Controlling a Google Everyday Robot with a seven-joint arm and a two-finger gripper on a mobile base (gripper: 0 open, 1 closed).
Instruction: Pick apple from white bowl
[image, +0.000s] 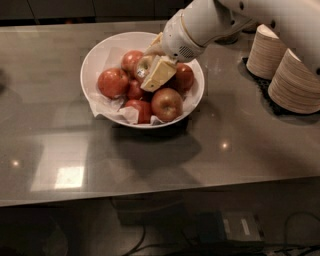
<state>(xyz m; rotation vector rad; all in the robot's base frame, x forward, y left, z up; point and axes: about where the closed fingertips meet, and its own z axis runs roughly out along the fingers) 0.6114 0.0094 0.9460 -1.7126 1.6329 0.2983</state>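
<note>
Camera view looks down on a smooth, grey, faintly reflective worktop (240, 150) with small glints of light on it. The white bowl (95, 55), wide, round and glossy, sits toward the far side and is lined with crumpled white paper (127, 114) that spills to its near rim. Round, shiny red apples (113, 82) fill it. The apple (143, 66), paler and yellow-green, lies near the bowl's middle, on top of the others.

The hand (151, 67) is down inside the bowl and closed around the apple. A flat, yellowish pad (160, 74) lies against the apple's right side and covers part of it; the opposite finger is mostly hidden under the smooth white arm (200, 25). The arm comes in from the upper right, is cut off by the top edge, and hides the bowl's far right rim.

Two ribbed stacks of beige paper bowls (295, 85) lean on a dark mat (260, 82) at the right, one cut by the frame edge, and stand apart from the white bowl. The worktop is open to the left and in front of the bowl, up to its near edge.
</note>
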